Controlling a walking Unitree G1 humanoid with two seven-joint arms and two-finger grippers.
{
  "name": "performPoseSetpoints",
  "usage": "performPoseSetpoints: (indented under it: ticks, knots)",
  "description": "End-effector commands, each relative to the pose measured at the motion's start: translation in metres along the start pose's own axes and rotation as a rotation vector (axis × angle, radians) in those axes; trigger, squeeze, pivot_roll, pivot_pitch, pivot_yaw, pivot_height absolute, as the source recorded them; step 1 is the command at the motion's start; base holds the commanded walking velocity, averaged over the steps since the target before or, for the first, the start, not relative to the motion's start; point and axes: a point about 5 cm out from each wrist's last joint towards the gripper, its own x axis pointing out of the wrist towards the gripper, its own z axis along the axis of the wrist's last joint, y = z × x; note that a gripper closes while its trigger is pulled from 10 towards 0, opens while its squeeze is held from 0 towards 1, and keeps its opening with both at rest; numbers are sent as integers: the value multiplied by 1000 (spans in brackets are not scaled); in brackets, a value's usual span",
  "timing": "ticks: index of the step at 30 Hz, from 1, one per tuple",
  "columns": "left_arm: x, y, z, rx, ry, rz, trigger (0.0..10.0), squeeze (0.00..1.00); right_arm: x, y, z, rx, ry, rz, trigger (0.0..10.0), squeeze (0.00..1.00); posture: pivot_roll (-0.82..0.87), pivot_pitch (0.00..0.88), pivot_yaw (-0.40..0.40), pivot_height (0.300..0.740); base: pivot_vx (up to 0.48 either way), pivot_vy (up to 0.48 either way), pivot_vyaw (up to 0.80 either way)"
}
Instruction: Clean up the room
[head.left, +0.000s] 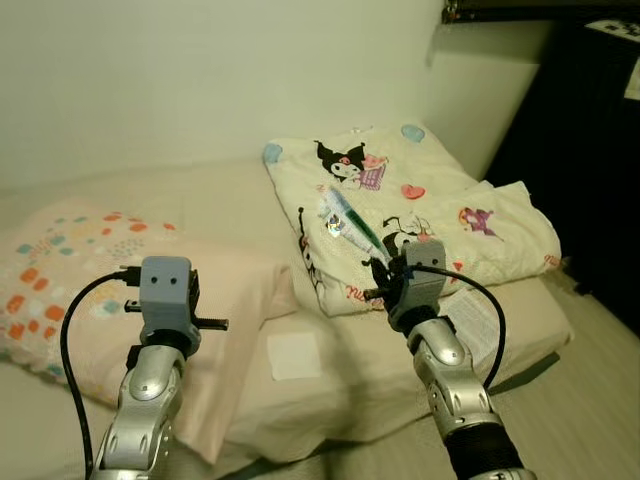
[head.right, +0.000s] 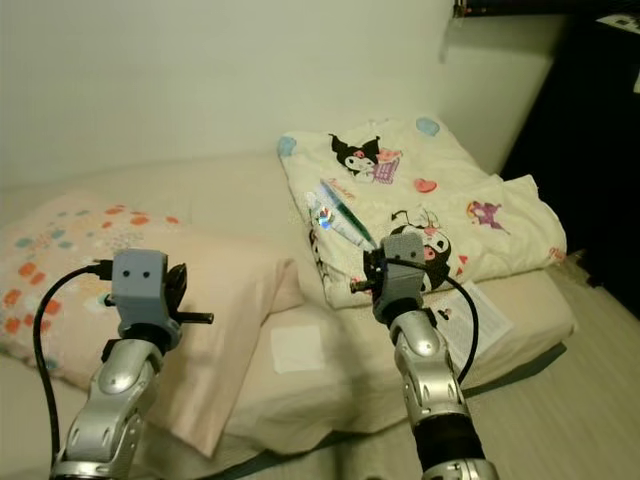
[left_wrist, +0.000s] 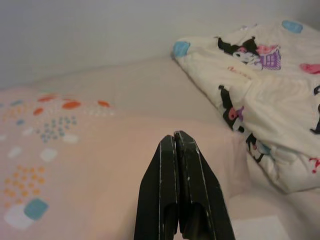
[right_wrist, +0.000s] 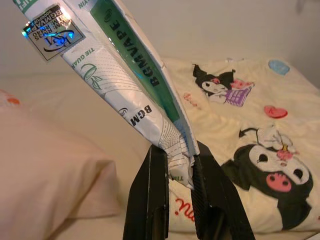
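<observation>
Right wrist view: green-white packet (right_wrist: 125, 75) pinched between right fingers (right_wrist: 150, 200).

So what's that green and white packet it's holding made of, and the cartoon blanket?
The packet looks like thin card or glossy foil: it creases sharply where the right gripper pinches it, and its sticker glints. The blanket looks like soft matte printed fabric, puffy and wrinkled.

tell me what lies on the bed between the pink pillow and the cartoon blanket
Bare mattress sheet, seen in both eye views and the left wrist view. Nearer the robot, a small white paper square lies beside the pink pillow.
</observation>
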Motion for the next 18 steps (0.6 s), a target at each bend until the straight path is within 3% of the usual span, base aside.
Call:
performPoseSetpoints:
  ticks: [1, 6, 18]
  knots:
    - [-2, 1, -5, 14, 14, 3, 10000, 0, -2, 2, -3, 8, 19, 5, 10000, 0, -43, 98, -48, 715, 0, 0, 0]
    - [-3, 0, -7, 17, 18, 3, 10000, 0, -1, 3, -2, 7, 15, 15, 10000, 0, -43, 98, -48, 740, 0, 0, 0]
    - [-2, 0, -11, 14, 38, 9, 10000, 0, 0, 8, -6, 14, 48, 42, 10000, 0, -46, 91, -57, 740, 0, 0, 0]
